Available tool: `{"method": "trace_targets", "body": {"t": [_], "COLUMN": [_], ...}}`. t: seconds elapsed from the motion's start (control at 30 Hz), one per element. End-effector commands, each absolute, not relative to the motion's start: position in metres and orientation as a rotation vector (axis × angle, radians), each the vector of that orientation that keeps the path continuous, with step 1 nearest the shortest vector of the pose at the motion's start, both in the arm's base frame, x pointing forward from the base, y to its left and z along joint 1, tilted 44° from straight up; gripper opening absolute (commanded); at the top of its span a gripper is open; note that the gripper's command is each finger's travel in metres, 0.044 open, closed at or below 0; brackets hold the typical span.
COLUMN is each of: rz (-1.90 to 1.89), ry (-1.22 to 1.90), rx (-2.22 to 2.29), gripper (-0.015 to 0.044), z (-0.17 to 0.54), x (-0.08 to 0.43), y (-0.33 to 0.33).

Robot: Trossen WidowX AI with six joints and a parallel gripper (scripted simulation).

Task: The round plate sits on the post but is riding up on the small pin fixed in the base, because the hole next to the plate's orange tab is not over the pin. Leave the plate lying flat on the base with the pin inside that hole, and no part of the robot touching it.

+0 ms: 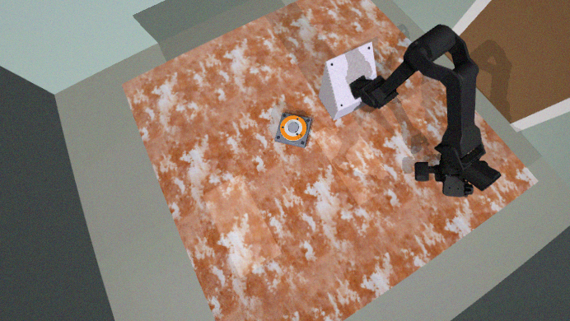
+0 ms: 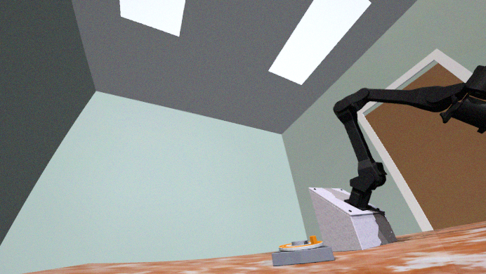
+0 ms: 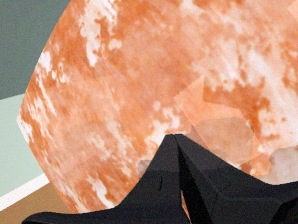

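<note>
The plate (image 1: 292, 127) sits just left of centre in the top view, on its grey base (image 1: 305, 141); in the side view it tilts, its orange tab (image 2: 313, 239) raised, likely because it rides on the pin. The gripper (image 1: 420, 170) hangs at the right edge of the top view, well apart from the plate, fingers pressed together on nothing, so the approach is not begun.
</note>
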State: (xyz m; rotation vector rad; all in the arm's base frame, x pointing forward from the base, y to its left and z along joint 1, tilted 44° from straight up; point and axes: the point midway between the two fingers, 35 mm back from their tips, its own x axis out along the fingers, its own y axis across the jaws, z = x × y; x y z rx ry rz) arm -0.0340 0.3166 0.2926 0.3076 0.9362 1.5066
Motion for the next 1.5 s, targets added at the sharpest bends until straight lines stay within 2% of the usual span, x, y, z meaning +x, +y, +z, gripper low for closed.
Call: {"method": "trace_targets", "body": {"t": [0.0,0.1,0.27,0.43,0.8,1.07,1.47], "rz": [1.387,1.344,1.183,1.061,0.788,0.632,0.506], "ry": [0.885,0.837,0.800,0.782,0.944,1.150,1.382], "rx": [0.282,0.240,0.189,0.159,0.100,0.136,0.475], "gripper": [0.0000,0.0000,0.0000,0.0000,0.0000,0.0000,0.0000], "z": [0.288,0.283,0.274,0.266,0.202,0.135,0.057], "x": [0.020,0.038,0.108,0.155,0.259,0.304,0.307], "y": [0.322,0.317,0.307,0.286,0.214,0.134,0.025]}}
